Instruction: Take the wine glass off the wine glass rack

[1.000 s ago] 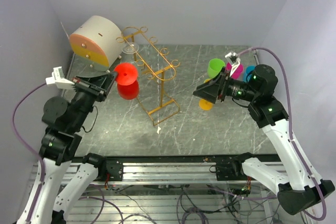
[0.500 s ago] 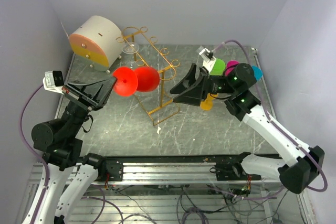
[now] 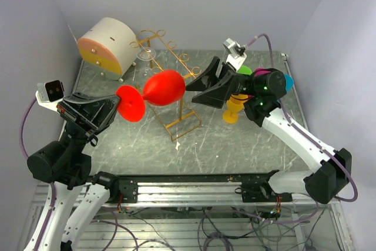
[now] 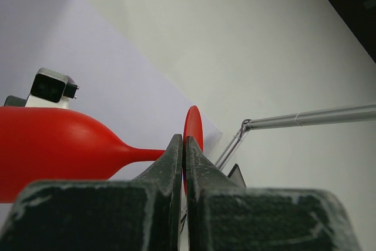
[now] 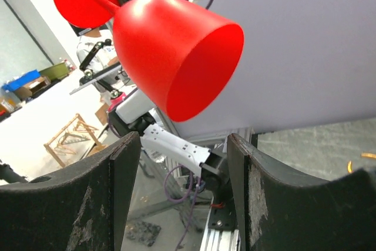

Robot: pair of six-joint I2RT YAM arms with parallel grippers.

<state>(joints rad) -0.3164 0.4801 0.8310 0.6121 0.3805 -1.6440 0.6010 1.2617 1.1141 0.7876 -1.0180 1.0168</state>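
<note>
My left pincer is clamped on the foot of the red wine glass, holding it sideways in the air above the gold wine glass rack (off its rails). My right pincer stands wide apart just beside the bowl's mouth, gripping nothing.

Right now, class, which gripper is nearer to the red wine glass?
Left. The left gripper is shut on the red wine glass at its foot; the right gripper stands open just beyond the bowl's mouth, seemingly not touching.
</note>
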